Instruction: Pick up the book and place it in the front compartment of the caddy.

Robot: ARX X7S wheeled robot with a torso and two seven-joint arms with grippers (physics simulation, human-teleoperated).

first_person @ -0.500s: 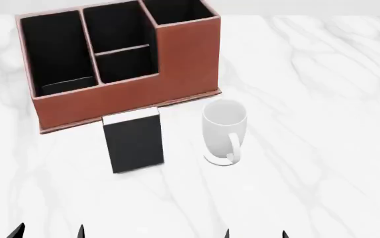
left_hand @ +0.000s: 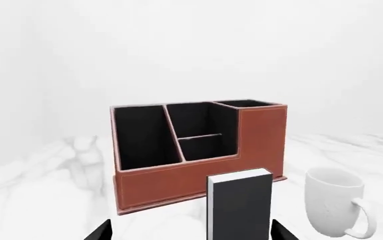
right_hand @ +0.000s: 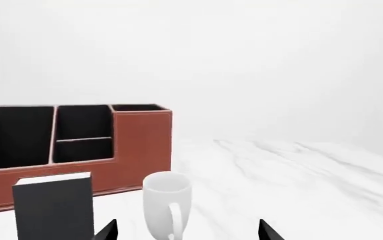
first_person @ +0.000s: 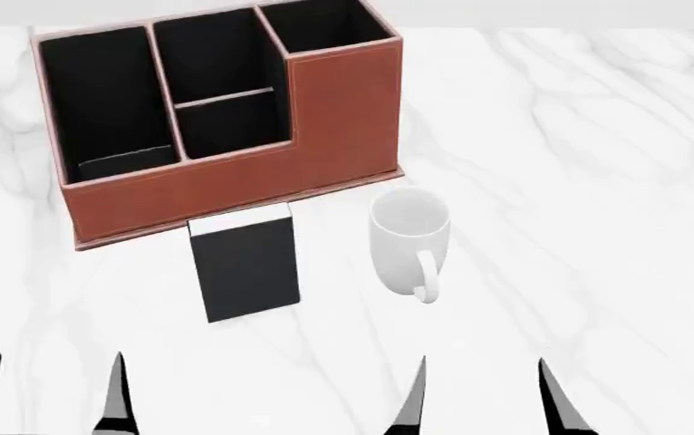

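Near the bottom of the head view, the left hand (first_person: 47, 390) and right hand (first_person: 483, 394) both gape wide, holding nothing. Beyond them the book (first_person: 245, 264) stands upright on the tabletop (first_person: 589, 181), just before the caddy (first_person: 220, 172), beside a mug (first_person: 410, 237), seemingly staged for an easy grasp.

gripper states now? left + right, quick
Left gripper: open, holding nothing, short of the book.
Right gripper: open, holding nothing, short of the mug.
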